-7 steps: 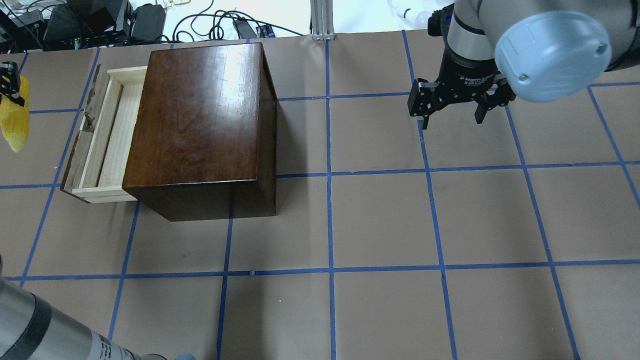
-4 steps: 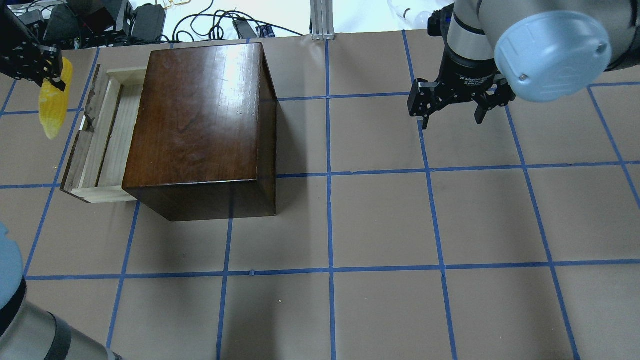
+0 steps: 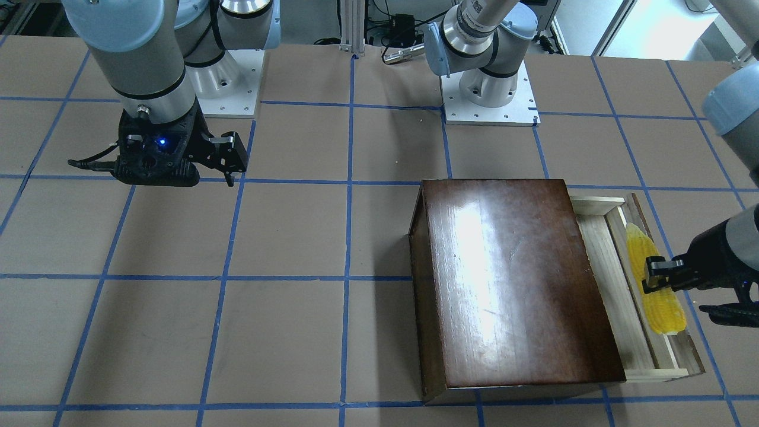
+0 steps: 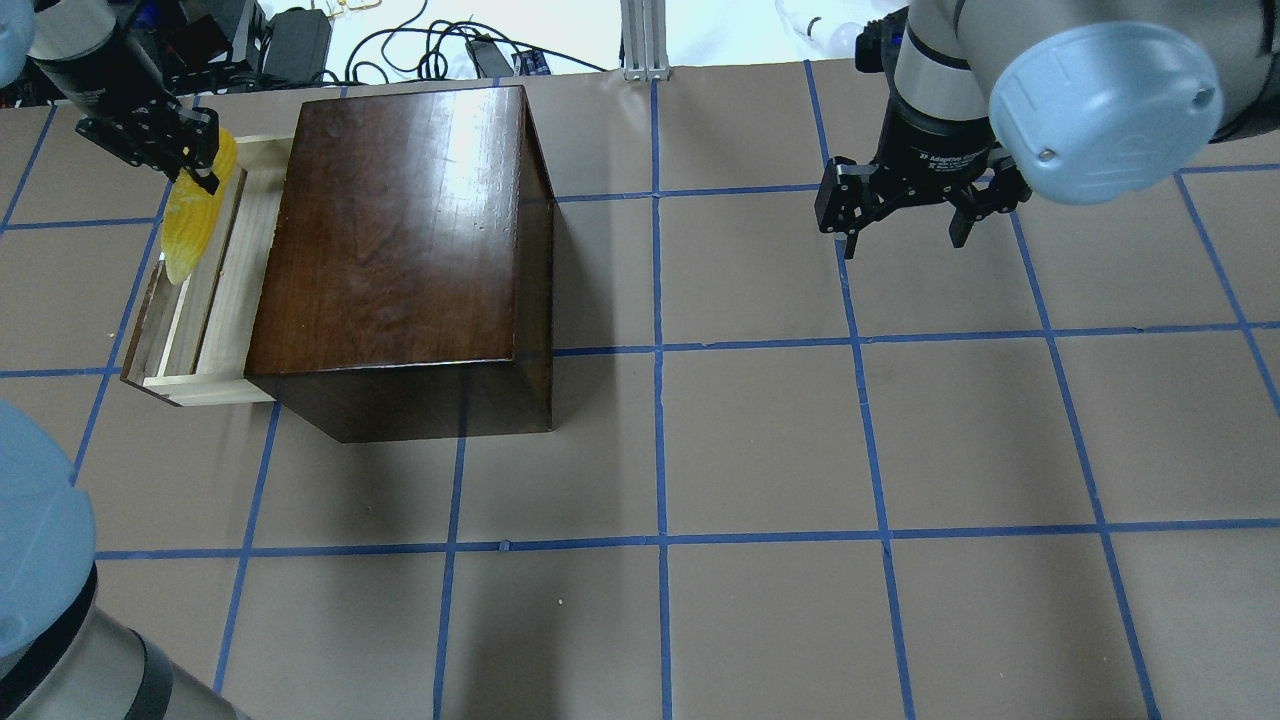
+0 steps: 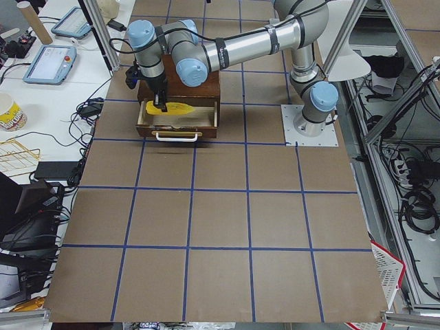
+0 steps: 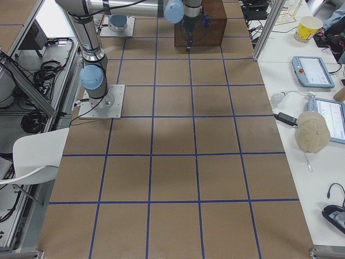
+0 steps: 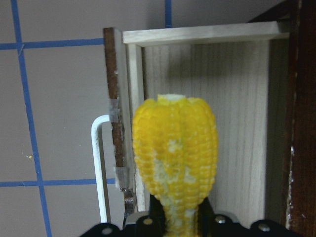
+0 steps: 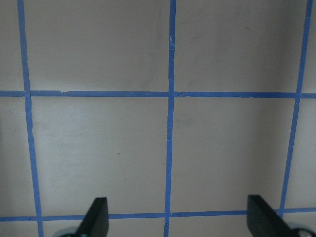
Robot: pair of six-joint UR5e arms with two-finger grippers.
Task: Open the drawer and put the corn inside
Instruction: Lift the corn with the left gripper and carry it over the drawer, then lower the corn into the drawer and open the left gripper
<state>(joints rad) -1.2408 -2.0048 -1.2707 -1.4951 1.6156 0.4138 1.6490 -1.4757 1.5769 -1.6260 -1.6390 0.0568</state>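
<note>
– Corn location?
– Upper left of the overhead frame. It is gripped by the left gripper, whose fingers are closed on the cob. It is held over the open drawer, just inside the front panel, lengthwise along it. Contact with the drawer floor cannot be told.
– Further right?
– The drawer is seen drawn out of the left side of the dark brown box.
– Far right?
– The right gripper is seen at upper right, spread wide with nothing between its fingers, above the taped table, well apart from the box.
</note>
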